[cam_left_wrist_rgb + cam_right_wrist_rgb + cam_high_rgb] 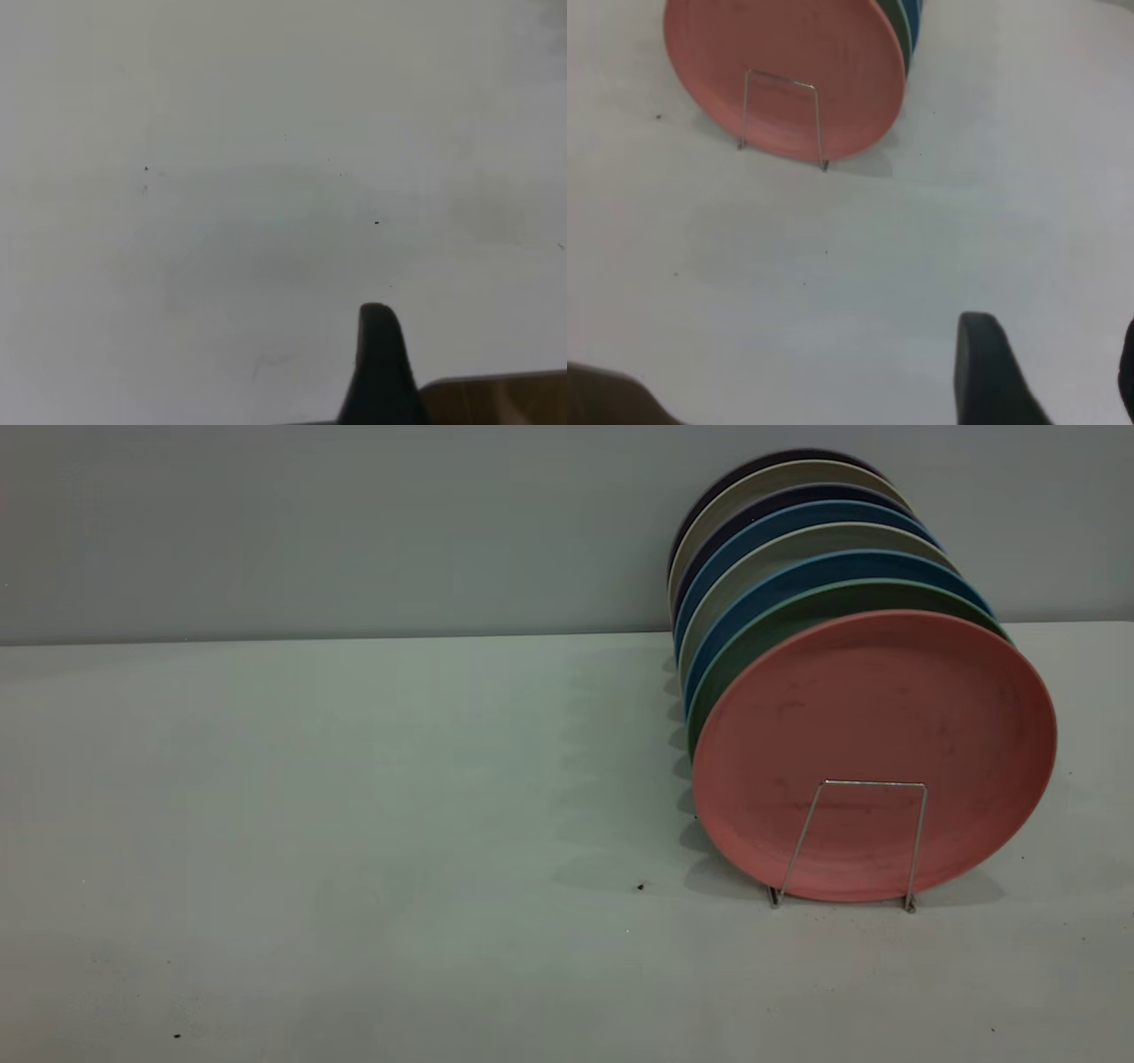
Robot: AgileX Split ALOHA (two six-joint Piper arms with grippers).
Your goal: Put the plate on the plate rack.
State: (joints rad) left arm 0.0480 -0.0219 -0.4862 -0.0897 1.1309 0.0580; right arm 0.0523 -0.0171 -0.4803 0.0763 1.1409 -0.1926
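The right gripper (1054, 372) hangs well above the table (354, 824) with its two dark fingers (988, 372) spread wide, bare tabletop showing between them and nothing held. The left gripper (379, 354) also hovers over plain tabletop; from what shows of it I cannot tell whether it is spread or pressed together, and nothing lies near it but a few tiny dark specks. Neither arm reaches into the exterior view. Well ahead of the right gripper, and well apart from it, the plate (873, 753) (784, 71) already stands on edge in the plate rack (873, 783) (781, 78), its salmon-pink face turned outward and leaning back a little. One squared wire loop of the rack crosses the plate's face at about 6 o'clock, its two feet planted on the table just in front of the plate's lower rim. From the exterior view, this sits over at 3 o'clock on the table. Behind the pink plate a row of other plates runs back toward 11 o'clock, each peeking past the last: first the green plate (753, 638), then blue plates (753, 598) and beige plates (735, 567) in turn, and a dark one at the far end against the grey wall (354, 531). A small dark speck (640, 886) lies on the table at about 8 o'clock from the pink plate, just beyond its shadow.
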